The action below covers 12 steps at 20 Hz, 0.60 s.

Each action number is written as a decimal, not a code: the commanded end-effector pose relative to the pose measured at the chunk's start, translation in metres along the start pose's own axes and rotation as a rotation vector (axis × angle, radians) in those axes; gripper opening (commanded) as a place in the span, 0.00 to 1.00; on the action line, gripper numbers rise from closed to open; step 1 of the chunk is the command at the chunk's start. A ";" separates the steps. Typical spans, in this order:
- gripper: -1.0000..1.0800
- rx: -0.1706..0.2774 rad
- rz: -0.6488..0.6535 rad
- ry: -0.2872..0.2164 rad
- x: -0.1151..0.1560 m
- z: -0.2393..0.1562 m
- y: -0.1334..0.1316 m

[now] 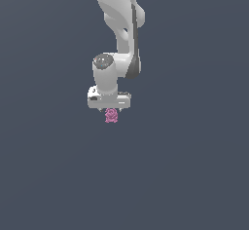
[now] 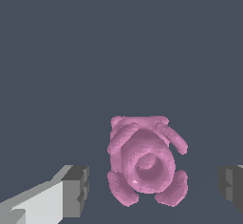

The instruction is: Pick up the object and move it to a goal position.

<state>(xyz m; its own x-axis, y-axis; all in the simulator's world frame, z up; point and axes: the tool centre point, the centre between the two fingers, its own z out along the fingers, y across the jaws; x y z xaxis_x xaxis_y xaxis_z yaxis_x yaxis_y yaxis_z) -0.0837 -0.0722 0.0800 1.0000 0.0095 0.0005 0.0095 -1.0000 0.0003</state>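
In the wrist view, two dark grey fingertips (image 2: 76,190) stand wide apart, one on each side of the object (image 2: 144,163), with clear gaps between each tip and it; neither touches it, so the gripper (image 2: 154,187) is spread open and holds nothing. The object is a small pink lumpy shape with a rounded middle and four stubby lobes sticking out at its corners. It lies on a plain dark blue-grey floor (image 2: 118,42). In the exterior view, the white gripper (image 1: 109,108) points straight down, and the object (image 1: 111,116) shows just beneath its body, near the middle of the scene; the fingers themselves are too small to make out there. Above the gripper, the white arm (image 1: 119,24) rises and leaves the picture at the upper edge.
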 end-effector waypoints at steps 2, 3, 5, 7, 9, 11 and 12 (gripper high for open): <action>0.96 0.000 0.000 -0.001 -0.001 0.016 0.000; 0.96 0.000 0.000 -0.001 -0.002 0.021 0.000; 0.96 0.000 -0.001 -0.001 -0.002 0.030 0.000; 0.96 0.000 -0.001 -0.001 -0.002 0.036 0.000; 0.96 0.000 -0.001 -0.001 -0.001 0.039 0.000; 0.96 0.000 -0.001 -0.001 -0.001 0.040 0.000; 0.00 0.000 -0.001 -0.001 -0.001 0.040 0.000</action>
<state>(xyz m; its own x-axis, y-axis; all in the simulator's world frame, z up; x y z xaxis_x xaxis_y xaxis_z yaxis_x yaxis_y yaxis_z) -0.0851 -0.0724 0.0409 1.0000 0.0098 -0.0005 0.0098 -1.0000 0.0002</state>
